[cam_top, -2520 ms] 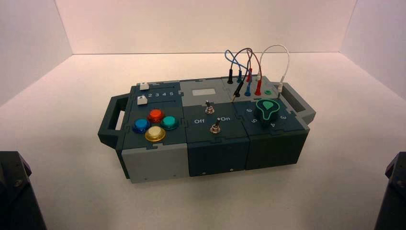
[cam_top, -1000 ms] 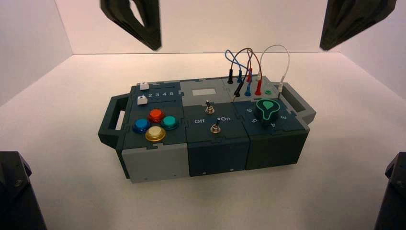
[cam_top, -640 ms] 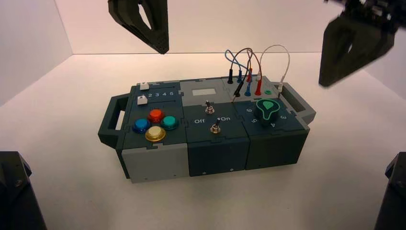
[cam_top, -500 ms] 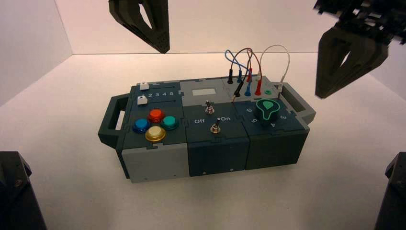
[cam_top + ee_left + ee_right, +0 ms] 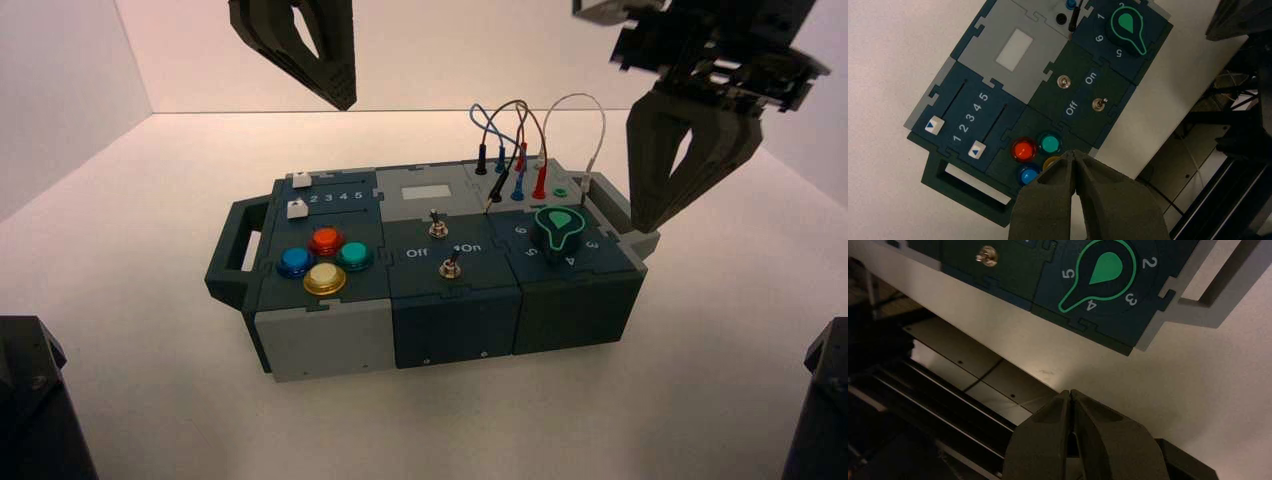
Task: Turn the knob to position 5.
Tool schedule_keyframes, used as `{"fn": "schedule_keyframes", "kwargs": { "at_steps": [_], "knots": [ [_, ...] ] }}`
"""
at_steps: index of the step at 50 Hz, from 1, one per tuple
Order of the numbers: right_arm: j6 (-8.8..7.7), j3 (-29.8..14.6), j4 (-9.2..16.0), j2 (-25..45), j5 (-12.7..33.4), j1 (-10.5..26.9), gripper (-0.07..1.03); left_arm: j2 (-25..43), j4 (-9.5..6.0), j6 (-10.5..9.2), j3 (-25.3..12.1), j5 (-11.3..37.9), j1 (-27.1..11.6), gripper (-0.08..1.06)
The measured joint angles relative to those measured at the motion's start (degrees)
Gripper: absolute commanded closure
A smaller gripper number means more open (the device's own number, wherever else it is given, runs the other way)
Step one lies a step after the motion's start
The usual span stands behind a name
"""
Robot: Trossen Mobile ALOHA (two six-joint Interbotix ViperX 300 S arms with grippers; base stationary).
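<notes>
The dark teal teardrop knob (image 5: 557, 228) with its green-edged face sits on the right end of the box (image 5: 330, 340). In the right wrist view the knob's (image 5: 1100, 271) narrow end lies between the numerals 4 (image 5: 1091, 305) and 5 (image 5: 1068, 274). My right gripper (image 5: 641, 224) hangs shut just right of the knob, over the box's right handle (image 5: 612, 205), not touching. My left gripper (image 5: 338, 100) is shut, high above the back left of the box. From the left wrist, its shut gripper (image 5: 1074, 155) appears over the coloured buttons.
Red (image 5: 324, 240), blue (image 5: 295, 262), green (image 5: 353, 255) and yellow (image 5: 324, 279) buttons fill the left front. Two metal toggles (image 5: 450, 266) stand mid-box by Off/On lettering. Two sliders (image 5: 296, 208) sit back left. Jumper wires (image 5: 515, 150) arch up just behind the knob.
Both grippers came into view from above. The right one has since dropped and swung left, down to the box's right end beside the knob. The left one barely moved lately.
</notes>
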Motion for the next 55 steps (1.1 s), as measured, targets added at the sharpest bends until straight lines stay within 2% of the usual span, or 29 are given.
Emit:
{"fn": "schedule_keyframes", "kwargs": {
  "at_steps": [11,19,34,55],
  "knots": [
    [-0.7,-2.0,-2.4,4.4,0.1,0.5,0.99,-0.1,0.0,0.09,0.0,-0.2,0.0,1.01],
    [-1.67,-3.3,-3.0,7.0,0.3,0.8,0.99,-0.1,0.0,0.09,-0.1,-0.4,0.1,1.01],
    [-2.2,-6.2,-3.0,12.5,0.2,2.5,0.99,-0.1,0.0,0.09,-0.4,-0.6,0.0,1.01],
    [-2.11,-7.4,-2.5,15.4,0.2,2.9,0.99,-0.1,0.0,0.09,-0.4,-0.6,0.0,1.01]
  ]
}}
